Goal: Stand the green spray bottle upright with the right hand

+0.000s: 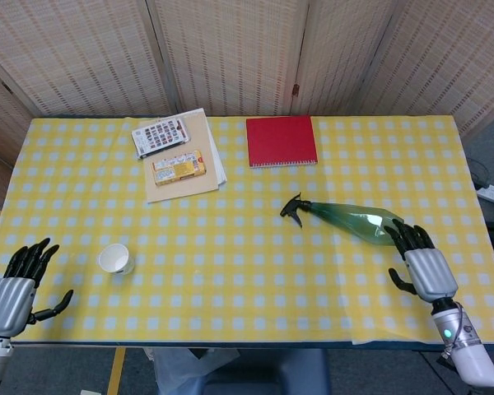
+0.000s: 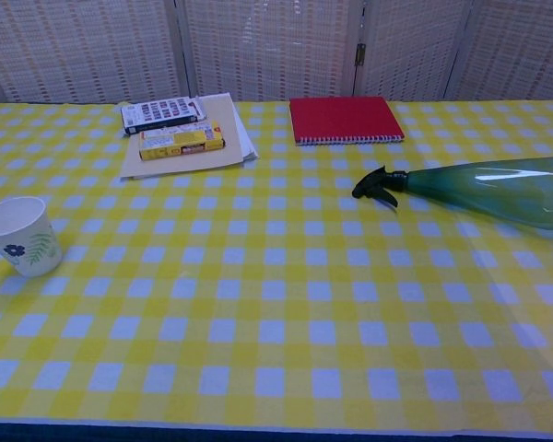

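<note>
The green spray bottle (image 1: 356,220) lies on its side on the yellow checked table, black nozzle pointing left, wide base to the right; it also shows at the right edge of the chest view (image 2: 498,190). My right hand (image 1: 421,262) is just in front of the bottle's base, to its right, with fingers spread, fingertips at or nearly at the base, holding nothing. My left hand (image 1: 16,284) hovers at the table's near left corner, fingers apart and empty. Neither hand appears in the chest view.
A paper cup (image 1: 115,259) stands near the left front. A red notebook (image 1: 281,141) lies at the back centre. A stack of papers with a yellow box (image 1: 179,167) and a card box (image 1: 160,135) lies at the back left.
</note>
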Controlling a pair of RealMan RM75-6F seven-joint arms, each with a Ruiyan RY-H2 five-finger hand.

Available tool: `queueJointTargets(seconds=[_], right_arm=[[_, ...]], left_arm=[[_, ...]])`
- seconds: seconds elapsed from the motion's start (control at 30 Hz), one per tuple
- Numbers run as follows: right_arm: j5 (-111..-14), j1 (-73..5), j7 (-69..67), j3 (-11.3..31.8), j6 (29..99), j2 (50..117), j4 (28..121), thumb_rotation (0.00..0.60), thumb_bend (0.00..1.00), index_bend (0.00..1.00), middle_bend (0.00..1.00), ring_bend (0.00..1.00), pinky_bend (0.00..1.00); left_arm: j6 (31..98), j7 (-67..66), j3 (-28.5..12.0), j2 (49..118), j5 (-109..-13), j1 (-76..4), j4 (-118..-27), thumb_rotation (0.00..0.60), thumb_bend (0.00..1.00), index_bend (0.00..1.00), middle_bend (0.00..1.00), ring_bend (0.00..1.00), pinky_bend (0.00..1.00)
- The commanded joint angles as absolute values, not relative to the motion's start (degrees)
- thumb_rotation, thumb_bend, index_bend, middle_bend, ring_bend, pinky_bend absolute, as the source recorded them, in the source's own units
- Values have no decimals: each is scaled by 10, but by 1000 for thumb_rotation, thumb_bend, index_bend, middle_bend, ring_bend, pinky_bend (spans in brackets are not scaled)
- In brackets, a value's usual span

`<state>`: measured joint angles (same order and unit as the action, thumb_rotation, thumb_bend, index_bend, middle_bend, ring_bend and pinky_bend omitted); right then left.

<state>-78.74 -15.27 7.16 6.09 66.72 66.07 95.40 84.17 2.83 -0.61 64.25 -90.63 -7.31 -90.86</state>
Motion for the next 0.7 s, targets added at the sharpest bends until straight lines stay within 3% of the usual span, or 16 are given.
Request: queueJointTargets(seconds=[0.03,0.17,0.37,0.7], right_arm=[[-661,-247,190,126,571,650,1018,600,444,0,4,42,0],[-503,-345,324,147,511,679,1006,600,444,0,31,41,0],[-305,-467,457,134,503,762,928,600,444,0,34,41,0],[-147,-578,498,116,442,889,736,600,444,0,34,42,0]], left_arm=[[845,44,1,634,-918,-72,-910,224,365,0,35,3,12],[855,67,6,623,-926,-67,-914,224,365,0,35,4,12],[868,99,6,609,-922,-59,-912,224,365,0,35,5,12],[844,136,0,602,-899,-67,-899,224,366,1,35,13,13]])
